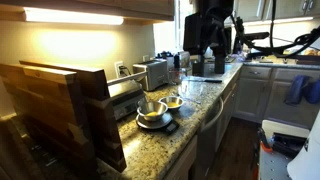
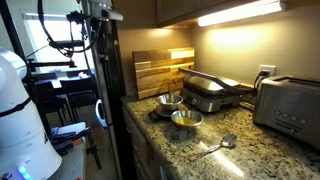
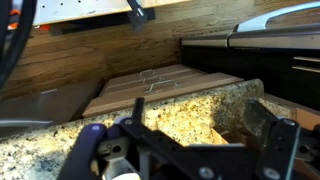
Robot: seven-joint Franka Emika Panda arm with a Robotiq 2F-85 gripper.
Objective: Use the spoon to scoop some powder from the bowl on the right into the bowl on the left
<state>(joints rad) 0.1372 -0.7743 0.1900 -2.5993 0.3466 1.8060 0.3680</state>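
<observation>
Two metal bowls stand side by side on the granite counter in both exterior views. One bowl [image 1: 150, 110] [image 2: 170, 102] sits on a flat black base. The other bowl [image 1: 172, 102] [image 2: 186, 120] shows a yellowish inside. A metal spoon [image 2: 215, 148] lies on the counter near the front edge, apart from the bowls. My gripper [image 1: 207, 55] hangs high above the counter, well away from bowls and spoon. In the wrist view the gripper [image 3: 185, 140] is open and empty over bare granite, facing wooden boards.
Wooden cutting boards [image 2: 160, 70] [image 1: 60, 100] lean at one end of the counter. A panini grill [image 2: 215, 92] and a toaster [image 2: 290, 105] [image 1: 152, 72] stand along the back wall. The counter edge [image 2: 150, 140] drops off in front of the bowls.
</observation>
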